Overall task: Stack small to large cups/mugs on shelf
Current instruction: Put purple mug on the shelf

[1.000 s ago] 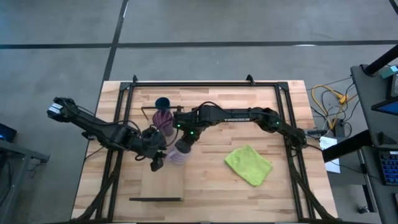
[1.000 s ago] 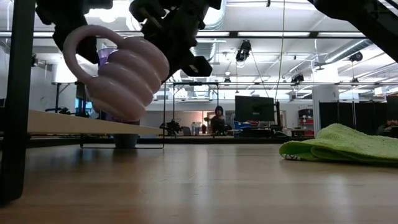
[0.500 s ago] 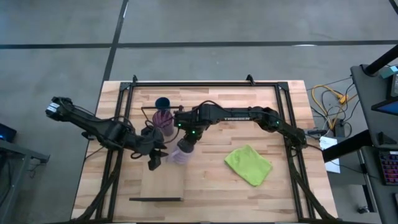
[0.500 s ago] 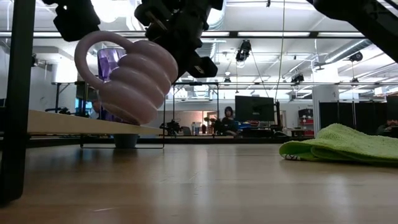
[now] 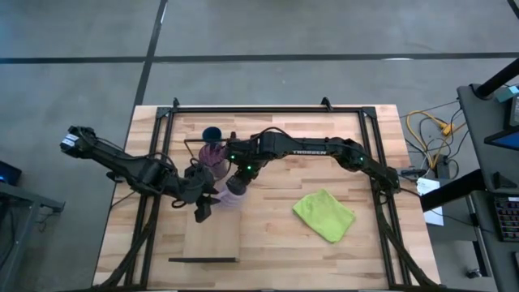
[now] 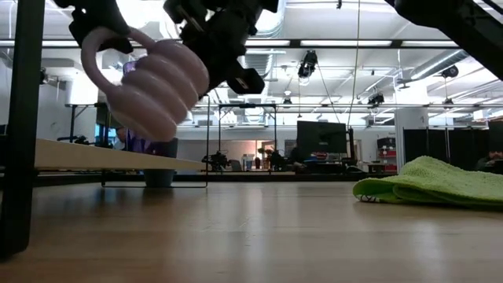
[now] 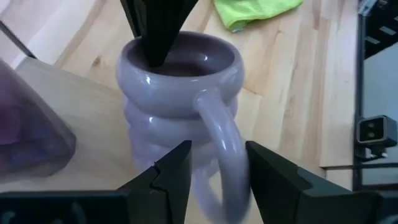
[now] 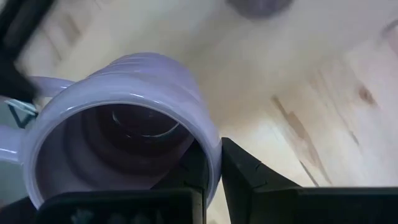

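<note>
The lilac ribbed mug [image 5: 231, 188] is held tilted in the air by my right gripper [image 5: 241, 174], over the far end of the light wooden shelf [image 5: 212, 239]. My left gripper [image 7: 217, 180] is open, one finger on each side of the mug's handle [image 7: 217, 134]. The purple tumbler [image 5: 212, 154] stands upright just beyond the mug. The small dark blue cup [image 5: 212, 133] stands on the table behind the tumbler. My left gripper has the mug's handle [image 7: 227, 162] between its fingers; I cannot tell whether they touch it. My right gripper pinches the mug's wall at the rim [image 8: 210, 152], on the side away from the handle, one finger inside and one outside. The fingers come slanting down from the table's right. The mug is lifted clear and tilted.
A green cloth [image 5: 324, 213] lies on the table to the right of the shelf. A dark metal frame [image 5: 268, 109] runs around the tabletop. The near half of the shelf holds nothing.
My right gripper has kept the mug over nearly the same spot. It has also raised the mug a little and tipped it further. The mug's handle now lies between my left gripper's fingers.
</note>
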Controlling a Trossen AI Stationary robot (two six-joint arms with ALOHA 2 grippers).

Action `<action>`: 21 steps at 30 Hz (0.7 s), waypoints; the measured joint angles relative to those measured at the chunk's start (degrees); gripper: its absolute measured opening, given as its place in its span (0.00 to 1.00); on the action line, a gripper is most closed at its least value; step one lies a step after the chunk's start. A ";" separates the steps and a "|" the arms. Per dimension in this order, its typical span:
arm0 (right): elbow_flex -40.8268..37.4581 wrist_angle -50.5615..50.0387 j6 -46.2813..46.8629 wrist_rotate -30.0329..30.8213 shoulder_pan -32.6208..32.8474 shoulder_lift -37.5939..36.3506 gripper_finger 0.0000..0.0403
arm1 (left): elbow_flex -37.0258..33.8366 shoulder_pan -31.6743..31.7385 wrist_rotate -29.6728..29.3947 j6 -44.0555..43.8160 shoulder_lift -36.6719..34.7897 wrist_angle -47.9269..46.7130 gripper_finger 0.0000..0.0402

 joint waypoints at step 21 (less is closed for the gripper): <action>0.67 0.14 0.38 -0.07 0.07 0.00 0.05 | -0.09 0.00 -1.87 -0.42 0.05 -0.03 0.16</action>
